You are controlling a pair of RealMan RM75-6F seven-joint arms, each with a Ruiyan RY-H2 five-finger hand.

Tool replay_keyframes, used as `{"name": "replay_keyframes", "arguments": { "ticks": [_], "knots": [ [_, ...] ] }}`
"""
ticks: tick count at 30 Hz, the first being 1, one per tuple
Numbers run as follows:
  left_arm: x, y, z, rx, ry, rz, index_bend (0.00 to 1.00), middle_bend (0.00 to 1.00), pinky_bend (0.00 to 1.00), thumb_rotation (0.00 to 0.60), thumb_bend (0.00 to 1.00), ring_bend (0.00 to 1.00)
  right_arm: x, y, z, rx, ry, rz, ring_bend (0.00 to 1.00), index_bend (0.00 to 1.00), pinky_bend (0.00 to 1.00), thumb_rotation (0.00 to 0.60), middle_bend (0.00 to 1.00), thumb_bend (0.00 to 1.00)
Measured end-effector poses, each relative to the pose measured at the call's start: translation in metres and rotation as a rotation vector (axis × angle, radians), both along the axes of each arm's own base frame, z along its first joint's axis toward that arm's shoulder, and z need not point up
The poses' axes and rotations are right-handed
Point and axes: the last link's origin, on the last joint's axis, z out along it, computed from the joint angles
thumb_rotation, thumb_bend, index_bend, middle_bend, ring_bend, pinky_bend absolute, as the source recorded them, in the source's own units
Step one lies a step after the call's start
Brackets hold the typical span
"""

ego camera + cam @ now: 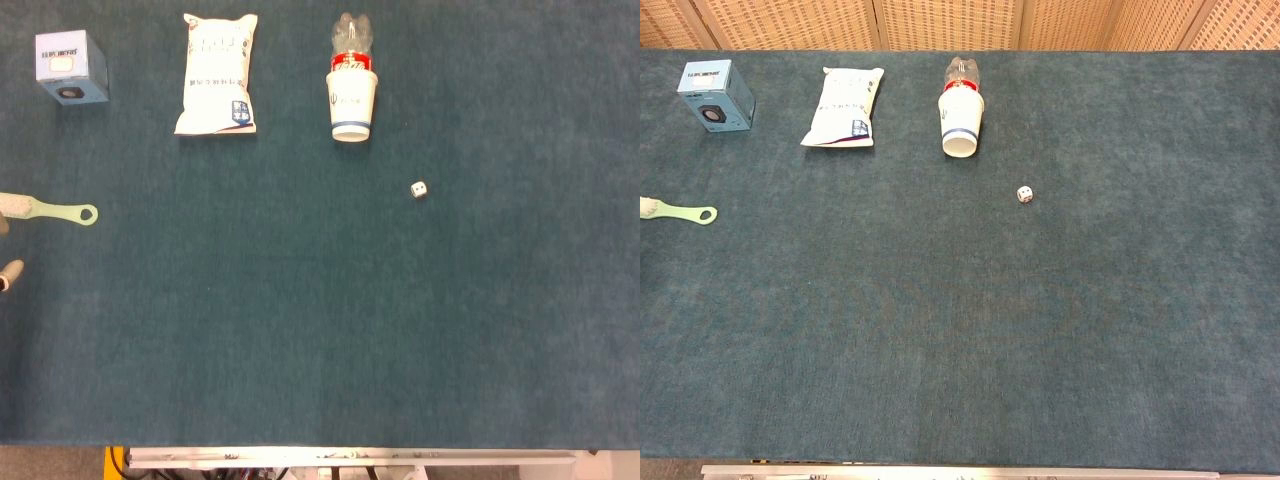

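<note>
A light-green brush [55,211] [680,212] lies on the table at the far left, its ring end pointing right and its bristle end cut off by the frame edge. Just below it in the head view a pale fingertip of my left hand [9,274] pokes in from the left edge. The rest of that hand is outside the frame, so how it is posed is hidden. It touches nothing that I can see. The chest view shows no hand. My right hand appears in neither view.
On the dark blue-green cloth stand a light-blue box [71,67] [717,94] at the back left, a white bag [217,73] [844,106], and a paper cup [351,104] [961,124] lying before a bottle [351,40]. A small white die [419,189] [1025,194] sits right of centre.
</note>
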Motion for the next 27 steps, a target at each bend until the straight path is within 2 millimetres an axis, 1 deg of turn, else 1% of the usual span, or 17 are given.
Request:
{"name": "replay_keyframes", "arguments": {
  "ticks": [6, 13, 17, 21, 22, 27],
  "knots": [
    [-0.003, -0.005, 0.005, 0.025, -0.005, 0.013, 0.51, 0.38, 0.5, 0.6, 0.09, 0.39, 0.006, -0.009, -0.008, 0.036, 0.024, 0.01, 0.23, 0.47, 0.32, 0.6, 0.26, 0.2],
    [-0.008, -0.013, 0.011, 0.052, 0.005, 0.035, 0.51, 0.38, 0.5, 0.6, 0.09, 0.39, 0.021, -0.02, -0.018, 0.094, 0.056, 0.051, 0.23, 0.47, 0.32, 0.6, 0.26, 0.21],
    [-0.012, -0.016, 0.009, 0.028, 0.038, 0.034, 0.51, 0.38, 0.5, 0.6, 0.09, 0.39, 0.031, -0.026, -0.021, 0.118, 0.106, 0.062, 0.23, 0.47, 0.32, 0.6, 0.29, 0.28],
    [-0.014, -0.019, 0.009, 0.017, 0.063, 0.019, 0.51, 0.38, 0.5, 0.6, 0.09, 0.39, 0.051, -0.033, -0.025, 0.137, 0.181, 0.085, 0.24, 0.47, 0.32, 0.6, 0.32, 0.32],
    [-0.015, -0.02, 0.009, 0.016, 0.066, 0.017, 0.51, 0.38, 0.5, 0.6, 0.09, 0.39, 0.057, -0.034, -0.027, 0.145, 0.195, 0.091, 0.25, 0.47, 0.32, 0.6, 0.32, 0.34],
    [-0.022, -0.026, 0.011, 0.007, 0.086, 0.022, 0.51, 0.38, 0.5, 0.6, 0.09, 0.39, 0.085, -0.049, -0.034, 0.223, 0.276, 0.104, 0.29, 0.47, 0.33, 0.6, 0.36, 0.53]
  ]
}}
